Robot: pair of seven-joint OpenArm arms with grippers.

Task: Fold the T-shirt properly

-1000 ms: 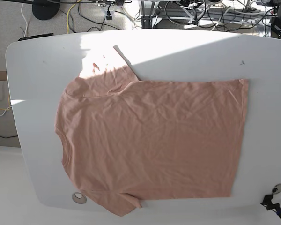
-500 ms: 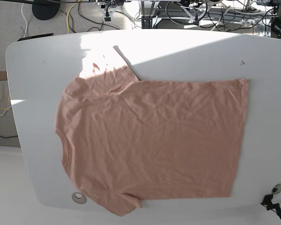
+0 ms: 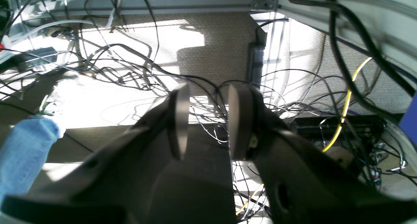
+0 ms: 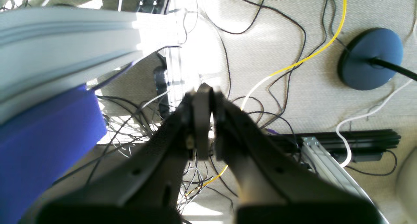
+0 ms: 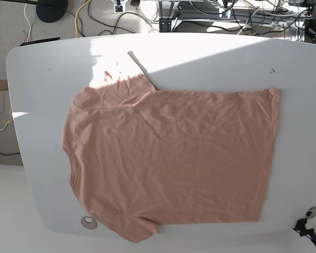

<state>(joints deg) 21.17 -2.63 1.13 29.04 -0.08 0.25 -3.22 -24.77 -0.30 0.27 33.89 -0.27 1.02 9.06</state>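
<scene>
Your salmon T-shirt [image 5: 171, 158] lies spread flat on the white table [image 5: 210, 58], collar toward its left end, hem toward its right.

Neither arm reaches the shirt: your right gripper [image 4: 205, 119] hangs over floor cables with jaws pressed together on nothing, and your left gripper [image 3: 208, 119] hovers with fingers [image 3: 178, 118] parted, empty.

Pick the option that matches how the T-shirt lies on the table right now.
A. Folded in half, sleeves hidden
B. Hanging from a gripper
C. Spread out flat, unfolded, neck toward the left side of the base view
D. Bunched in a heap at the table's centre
C: in the base view the T-shirt lies spread flat on the white table, collar at the left edge, hem at the right, no fold made and no gripper touching it.
</scene>
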